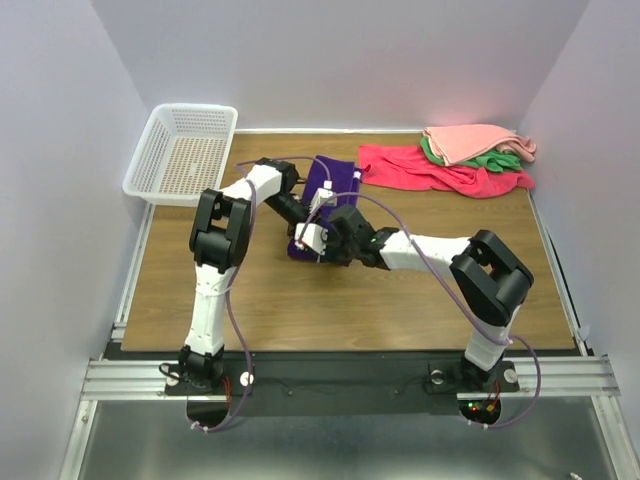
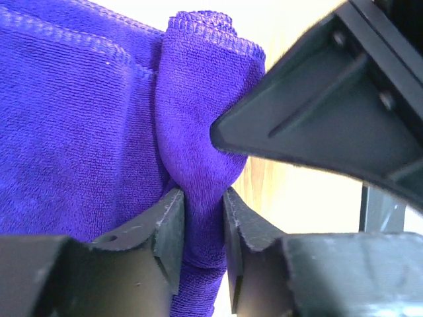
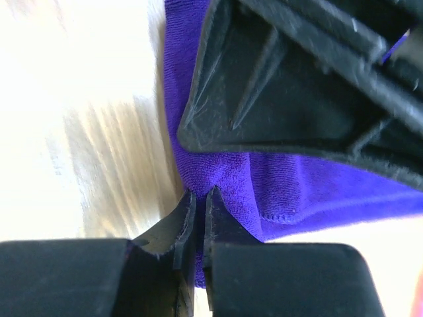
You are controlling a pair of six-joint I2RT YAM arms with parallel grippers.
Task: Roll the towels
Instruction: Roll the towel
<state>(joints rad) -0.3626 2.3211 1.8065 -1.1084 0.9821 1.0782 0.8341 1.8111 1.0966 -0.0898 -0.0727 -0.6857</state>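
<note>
We find no writing, label, brand or number that we can read in any view. The purple towel shows us only plain terry and a stitched hem up close, and the white basket is too small for us to make out any print.

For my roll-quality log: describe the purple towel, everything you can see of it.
The purple towel is deep violet terry cloth with a stitched hem, lying near the middle of the wooden table. Its far part lies flat; its near end is gathered into a thick fold or partial roll. The left gripper pinches that fold, and the right gripper is shut on the thin edge right beside it.
</note>
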